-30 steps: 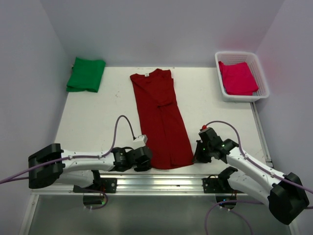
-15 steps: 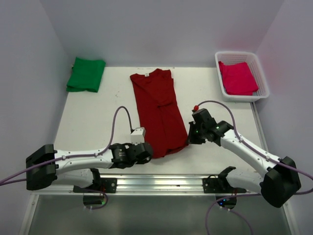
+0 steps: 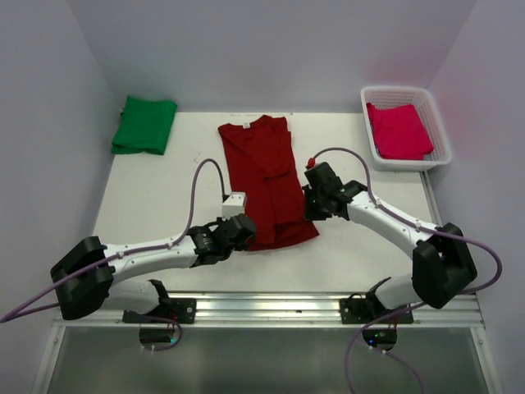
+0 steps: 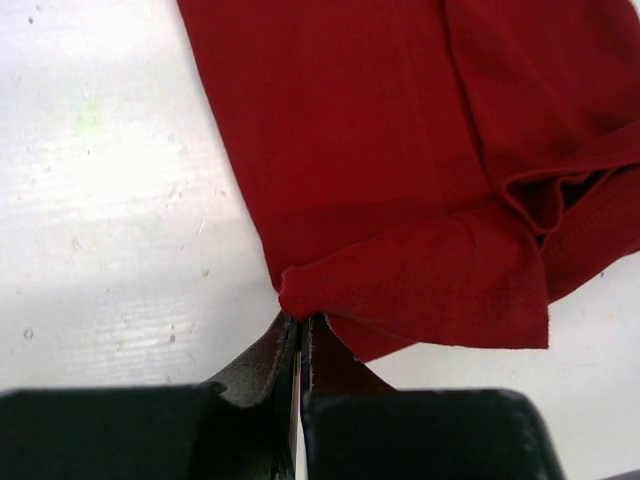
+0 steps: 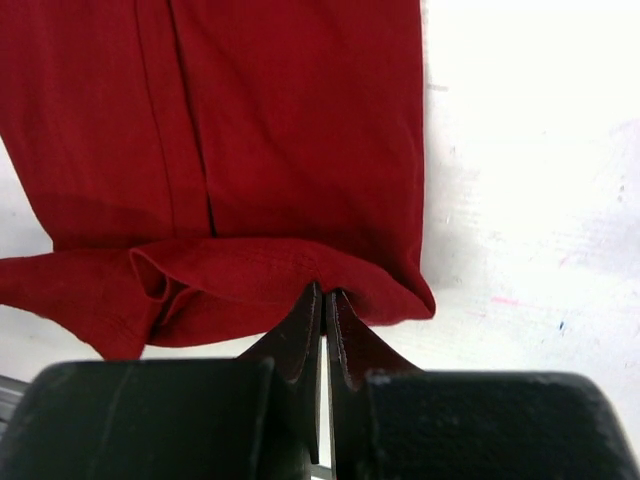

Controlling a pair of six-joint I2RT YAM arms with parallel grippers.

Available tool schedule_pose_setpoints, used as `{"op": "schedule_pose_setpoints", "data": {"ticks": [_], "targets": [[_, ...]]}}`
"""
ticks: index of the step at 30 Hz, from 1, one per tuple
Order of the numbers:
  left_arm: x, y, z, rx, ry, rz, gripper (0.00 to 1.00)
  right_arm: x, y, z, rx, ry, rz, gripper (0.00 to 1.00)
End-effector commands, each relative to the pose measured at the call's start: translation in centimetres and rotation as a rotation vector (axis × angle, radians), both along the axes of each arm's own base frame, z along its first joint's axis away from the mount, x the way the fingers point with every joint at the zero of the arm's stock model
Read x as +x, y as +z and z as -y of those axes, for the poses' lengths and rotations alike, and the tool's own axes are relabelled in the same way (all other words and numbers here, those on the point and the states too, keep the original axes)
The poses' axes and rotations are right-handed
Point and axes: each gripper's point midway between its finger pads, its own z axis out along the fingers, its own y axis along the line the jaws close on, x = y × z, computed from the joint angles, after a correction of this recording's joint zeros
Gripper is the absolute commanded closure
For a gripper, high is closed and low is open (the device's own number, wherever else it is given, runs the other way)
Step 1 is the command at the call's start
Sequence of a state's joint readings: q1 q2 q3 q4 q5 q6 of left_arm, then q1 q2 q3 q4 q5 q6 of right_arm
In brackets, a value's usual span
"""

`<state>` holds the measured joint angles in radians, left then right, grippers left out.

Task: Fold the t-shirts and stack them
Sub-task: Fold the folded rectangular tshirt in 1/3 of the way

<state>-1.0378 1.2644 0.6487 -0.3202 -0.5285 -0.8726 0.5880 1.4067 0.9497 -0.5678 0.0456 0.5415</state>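
Observation:
A dark red t-shirt (image 3: pixel 267 172) lies lengthwise on the white table, sleeves folded in, collar at the far end. Its bottom hem is lifted and doubled back over the body. My left gripper (image 3: pixel 243 233) is shut on the hem's left corner (image 4: pixel 300 295). My right gripper (image 3: pixel 312 205) is shut on the hem's right corner (image 5: pixel 325 280). Both hold the cloth a little above the table. A folded green t-shirt (image 3: pixel 145 124) lies at the far left. A folded pink t-shirt (image 3: pixel 399 130) sits in the white basket (image 3: pixel 435 115).
The basket stands at the far right corner by the wall. Purple cables loop over both arms. A metal rail (image 3: pixel 271 308) runs along the table's near edge. Grey walls close in the left, back and right.
Both grippers have carried the red shirt's bottom hem away from the near edge toward the collar, so the lower part now folds over the body. The shirt looks shorter.

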Motion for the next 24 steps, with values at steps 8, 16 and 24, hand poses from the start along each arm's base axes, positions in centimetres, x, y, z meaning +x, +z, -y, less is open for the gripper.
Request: {"op": "schedule_pose_setpoints", "data": {"ticks": [8,16,24], "targets": [[6.2,3.8,1.4,-0.009,-0.007,0.164,1.0,5.8,3.3,-0.8,-0.029,0.005,0.149,1.0],[10.2,4.2,-0.3,0.018,0.037,0.189,1.0,8.9,3.4,-0.8,-0.049,-0.018,0.157,1.0],[14.6,4.2,0.2,0.045,0.043,0.2,1.0,13.4,2.6,-2.4,-0.062,-0.014,0.155,1.0]]}}
